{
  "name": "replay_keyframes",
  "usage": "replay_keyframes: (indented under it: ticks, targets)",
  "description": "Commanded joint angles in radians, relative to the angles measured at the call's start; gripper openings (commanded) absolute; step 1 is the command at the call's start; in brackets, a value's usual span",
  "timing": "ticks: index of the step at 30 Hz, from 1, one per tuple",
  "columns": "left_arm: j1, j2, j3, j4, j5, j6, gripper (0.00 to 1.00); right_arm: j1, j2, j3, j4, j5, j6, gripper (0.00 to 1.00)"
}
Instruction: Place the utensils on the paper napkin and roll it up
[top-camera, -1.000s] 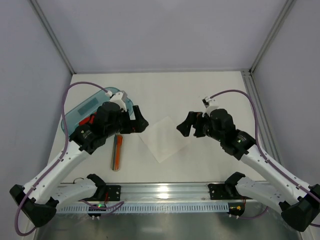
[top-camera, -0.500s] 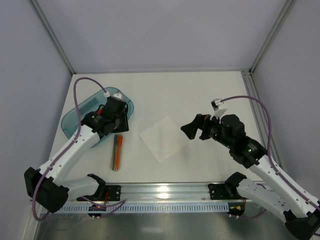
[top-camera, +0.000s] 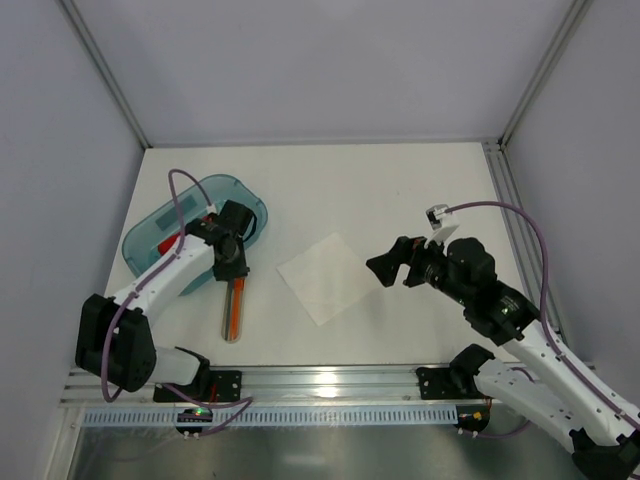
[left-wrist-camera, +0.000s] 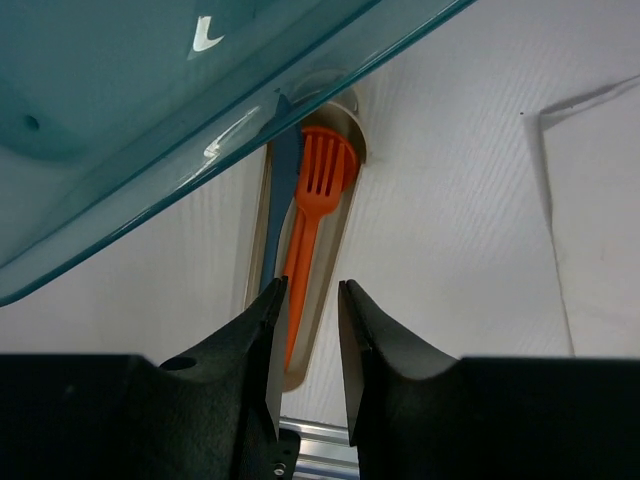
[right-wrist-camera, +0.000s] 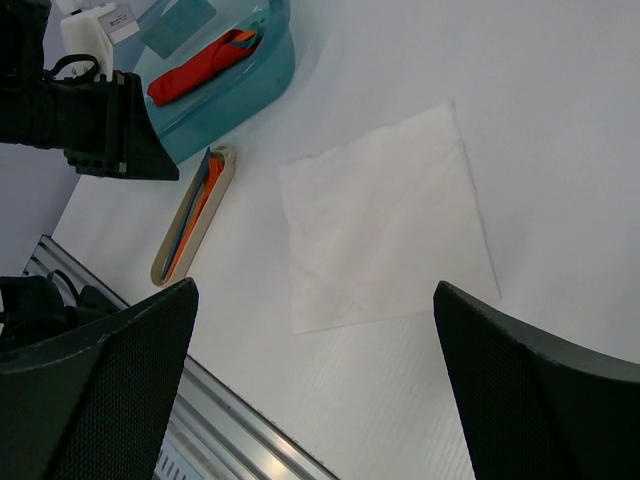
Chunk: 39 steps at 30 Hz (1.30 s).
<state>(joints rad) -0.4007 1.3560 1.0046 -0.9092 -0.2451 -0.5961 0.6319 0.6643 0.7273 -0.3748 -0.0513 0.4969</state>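
The orange fork (left-wrist-camera: 309, 218) is lying with its long axis running 12 to 6 in the top view, tines pointing to 12 toward the teal tray (top-camera: 160, 228). It is sharing a slim beige holder (top-camera: 233, 318) with a blue-grey utensil (left-wrist-camera: 281, 190) on the desk (top-camera: 400, 190). The left pincer (left-wrist-camera: 305, 338) is hovering over the fork's handle, its jaws standing narrowly apart with the handle showing in the gap. The paper napkin (top-camera: 326, 278), white and flat, is lying corner-up at 3 o'clock of the holder. The right pincer (top-camera: 383, 266) is hanging at the napkin's 3 o'clock, spread wide and holding nothing.
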Motion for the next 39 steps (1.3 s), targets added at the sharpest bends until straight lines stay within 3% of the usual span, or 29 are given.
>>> replay_keyframes:
  ticks: [1,23,39]
  targets:
    - [0.000,0.017,-0.020,0.030,0.003,-0.008,0.30,0.000,0.014,0.014,-0.009,0.008,-0.035,1.00]
    - [0.010,0.161,-0.092,0.109,0.026,-0.022,0.21,-0.001,-0.023,-0.006,-0.019,0.001,-0.027,1.00]
    - [0.010,0.215,-0.092,0.105,-0.010,-0.034,0.25,-0.001,-0.042,0.003,-0.032,0.013,-0.041,1.00]
